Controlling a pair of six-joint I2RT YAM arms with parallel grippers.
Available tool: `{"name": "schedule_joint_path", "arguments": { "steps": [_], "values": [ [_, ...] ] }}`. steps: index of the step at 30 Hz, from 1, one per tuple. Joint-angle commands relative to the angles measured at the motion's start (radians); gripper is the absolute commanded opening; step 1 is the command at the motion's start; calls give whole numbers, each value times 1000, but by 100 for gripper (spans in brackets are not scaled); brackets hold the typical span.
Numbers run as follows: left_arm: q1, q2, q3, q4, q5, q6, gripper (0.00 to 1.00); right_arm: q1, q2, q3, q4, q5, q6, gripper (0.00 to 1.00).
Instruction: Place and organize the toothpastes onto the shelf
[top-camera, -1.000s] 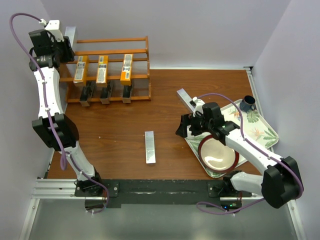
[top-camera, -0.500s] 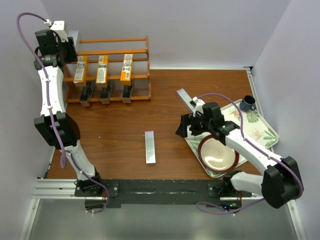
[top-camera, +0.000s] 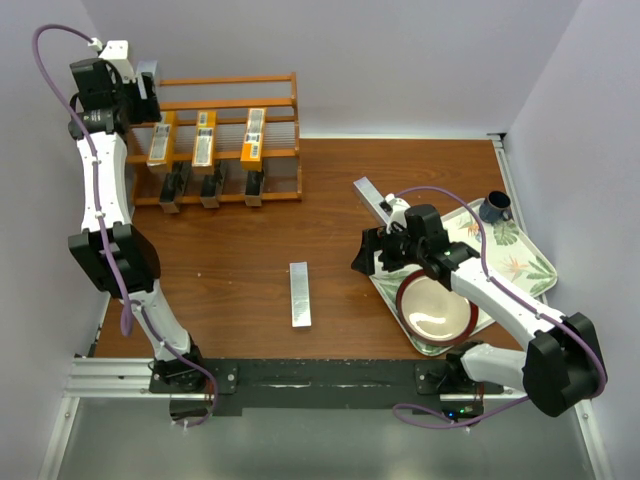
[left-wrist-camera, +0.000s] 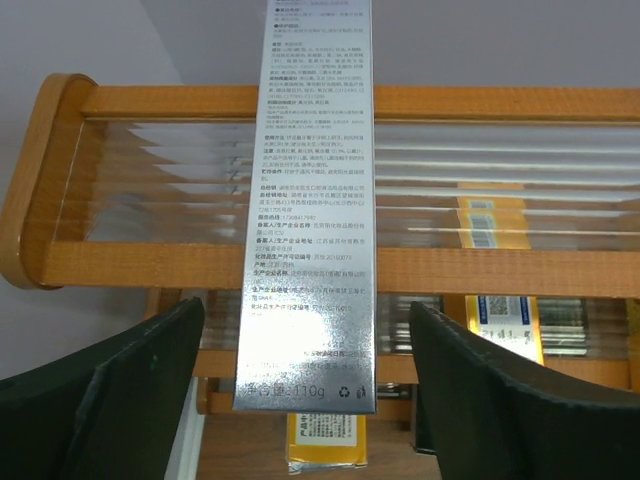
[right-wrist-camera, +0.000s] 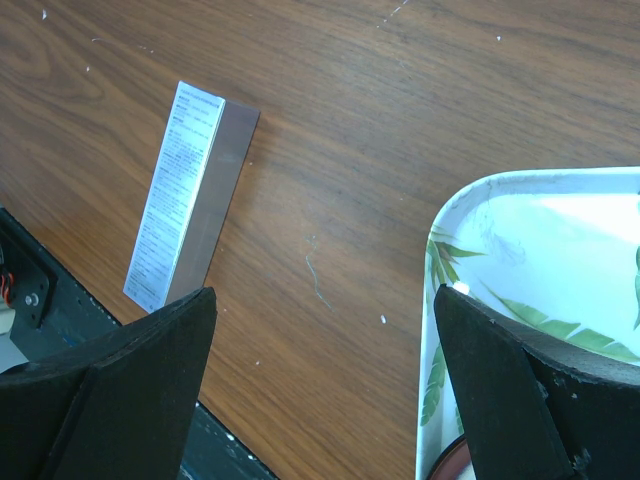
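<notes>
Standing wide apart, the jaws of the left gripper (left-wrist-camera: 308, 330) flank a silver carton (left-wrist-camera: 312, 200) with a clear gap on each side, so neither black finger (left-wrist-camera: 130, 390) touches it. This long slim box has a glossy, mirror-like face covered in fine dark print. It lies across the top tier of the shelf (left-wrist-camera: 150, 100), over both wooden rails, with its near end overhanging the front rail. The shelf is orange-brown wood with rounded end posts, and thin pale rods run lengthwise between its rails.

On the middle tier sit three orange cartons (top-camera: 204, 137) side by side. Three black cartons (top-camera: 211, 186) line the lowest tier in front of them.

The right gripper (right-wrist-camera: 322, 300) hangs over the counter (top-camera: 250, 250) with its jaws spread wide and nothing between them. The counter is dark brown wood grain with small scuffs. A second silver carton (right-wrist-camera: 190, 195) lies flat on it, well apart from the shelf, one face printed white and the next plain metallic. A third silver carton (top-camera: 372, 198) lies at an angle just beyond the right gripper.

Beside that arm sits a leaf-patterned tray (top-camera: 530, 262) with rounded corners, carrying a red-rimmed bowl (top-camera: 436, 312) and a dark cup (top-camera: 495, 208).
</notes>
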Motion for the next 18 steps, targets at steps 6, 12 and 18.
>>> {"name": "schedule_joint_path", "arguments": {
  "steps": [6,12,18],
  "values": [
    [-84,-187,-55,98,-206,25,100,6,-25,42,32,-17,-15,95],
    [-198,-304,-98,134,-384,45,100,5,-66,36,27,-16,-13,95],
    [-327,-389,-84,54,-417,-21,100,5,-115,36,26,10,-19,95]
  ]
}}
